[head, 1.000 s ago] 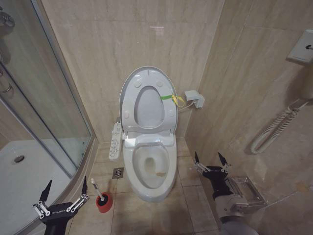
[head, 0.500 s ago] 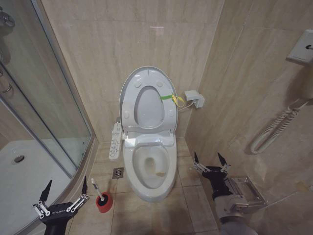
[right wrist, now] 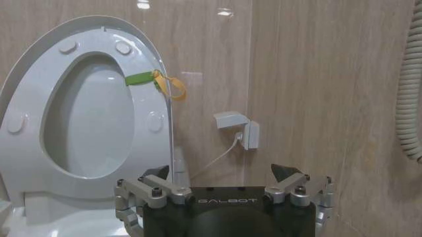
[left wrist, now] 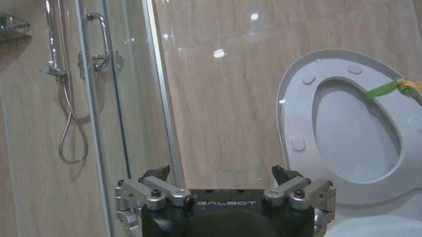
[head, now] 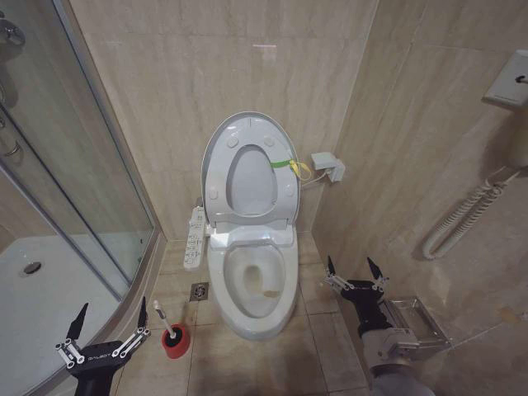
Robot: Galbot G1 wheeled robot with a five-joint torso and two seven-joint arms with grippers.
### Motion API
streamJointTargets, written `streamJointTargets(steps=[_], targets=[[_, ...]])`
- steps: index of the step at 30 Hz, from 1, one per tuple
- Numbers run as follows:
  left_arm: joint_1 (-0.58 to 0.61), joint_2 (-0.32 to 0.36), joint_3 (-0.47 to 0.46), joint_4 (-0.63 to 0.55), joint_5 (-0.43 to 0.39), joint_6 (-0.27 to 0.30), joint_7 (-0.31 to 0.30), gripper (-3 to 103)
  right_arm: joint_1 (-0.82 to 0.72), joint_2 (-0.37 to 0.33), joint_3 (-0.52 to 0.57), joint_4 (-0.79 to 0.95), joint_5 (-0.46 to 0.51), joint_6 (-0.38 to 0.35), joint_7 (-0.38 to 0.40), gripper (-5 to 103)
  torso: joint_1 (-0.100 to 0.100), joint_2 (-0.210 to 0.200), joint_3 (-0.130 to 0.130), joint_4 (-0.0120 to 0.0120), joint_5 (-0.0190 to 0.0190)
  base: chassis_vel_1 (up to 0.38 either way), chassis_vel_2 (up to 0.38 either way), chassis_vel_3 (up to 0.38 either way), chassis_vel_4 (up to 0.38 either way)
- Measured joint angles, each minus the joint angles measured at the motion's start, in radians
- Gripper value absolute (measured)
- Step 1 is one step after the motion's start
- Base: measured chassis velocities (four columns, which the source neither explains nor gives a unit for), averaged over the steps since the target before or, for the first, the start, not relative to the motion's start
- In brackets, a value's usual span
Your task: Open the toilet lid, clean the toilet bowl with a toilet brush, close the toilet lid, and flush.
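Standing upright against the tiled back wall, toilet lid (head: 249, 169) is raised, seat ring up with it; green-yellow band (head: 283, 163) on its right edge. Round bumpers visible on the underside in both wrist views.

Toilet bowl (head: 252, 280) sits directly below, open, white ceramic, brownish stain inside toward the front right.

Toilet brush (head: 163, 319): slim white handle tilted, head down in red cup holder (head: 174, 341) on the floor tiles, left of the bowl's front and near the shower tray (head: 33, 297) edge.

Long white button panel (head: 195, 238) hangs along the bowl's left side. Floor drain (head: 199, 291) between brush and bowl. Small white wall box (head: 327, 167) right of the lid, cable running to it.

Left gripper (head: 110, 319): low at front left, just beside the brush holder, jaws released and spread wide, nothing between them. Not touching the brush.

Right gripper (head: 355, 267): low at right of the bowl, apart from it, jaws likewise released, holding nothing.

Glass shower door (left wrist: 125, 98) and hose seen past the left gripper in its wrist view.
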Motion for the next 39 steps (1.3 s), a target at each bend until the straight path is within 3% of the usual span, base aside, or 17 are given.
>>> streamJointTargets(steps=[39], targets=[[0.0,0.0,0.0,0.0,0.0,0.0,0.0,100,0.0,0.0,0.0,-0.001,0.0,0.0,0.001,100,0.0,0.0,0.0,0.0,0.0,0.0,0.0,0.0,0.0]])
